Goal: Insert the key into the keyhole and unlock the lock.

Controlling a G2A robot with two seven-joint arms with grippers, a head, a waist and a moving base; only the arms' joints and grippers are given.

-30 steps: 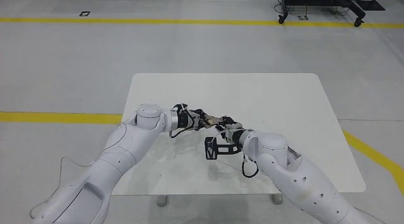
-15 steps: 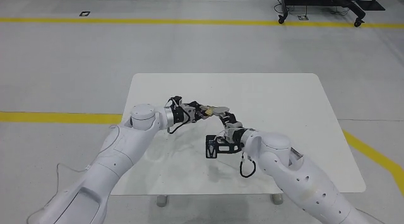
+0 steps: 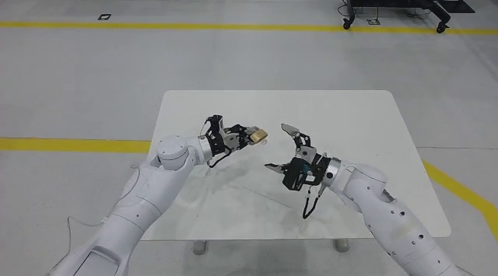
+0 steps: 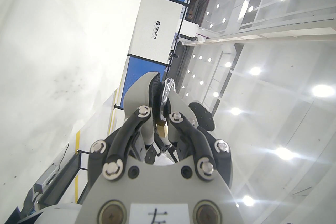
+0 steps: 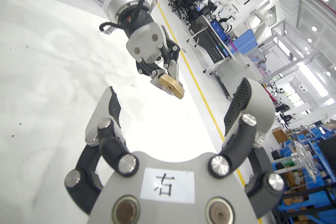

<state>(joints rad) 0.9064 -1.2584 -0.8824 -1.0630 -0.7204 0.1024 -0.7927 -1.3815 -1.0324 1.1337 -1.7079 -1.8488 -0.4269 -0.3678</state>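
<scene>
Right gripper [image 3: 278,148]: nearest the robot, over the desk [image 3: 358,120] close to its middle. Its fingers [image 5: 240,99] stand wide apart with nothing between them. It faces the lock across a short gap, with no contact.

Lock [image 3: 257,134]: a small brass padlock with a rounded golden body and a silver shackle [image 4: 166,89]. It is held clear of the desk surface, left of the desk's middle and just beyond the right gripper. A pale glint sits on the body, too small to identify.

Left gripper [image 3: 246,135]: fingers clamped on the lock at its shackle end. The shackle lies between them and the brass body projects past the fingertips.

Orientation: the lock's long axis is roughly level, in line with the left gripper and running across the desk. The body end points toward the robot's right side, near the right gripper. The shackle end points back toward the left wrist.

Beyond the desk: a yellow floor line [image 3: 233,26].
</scene>
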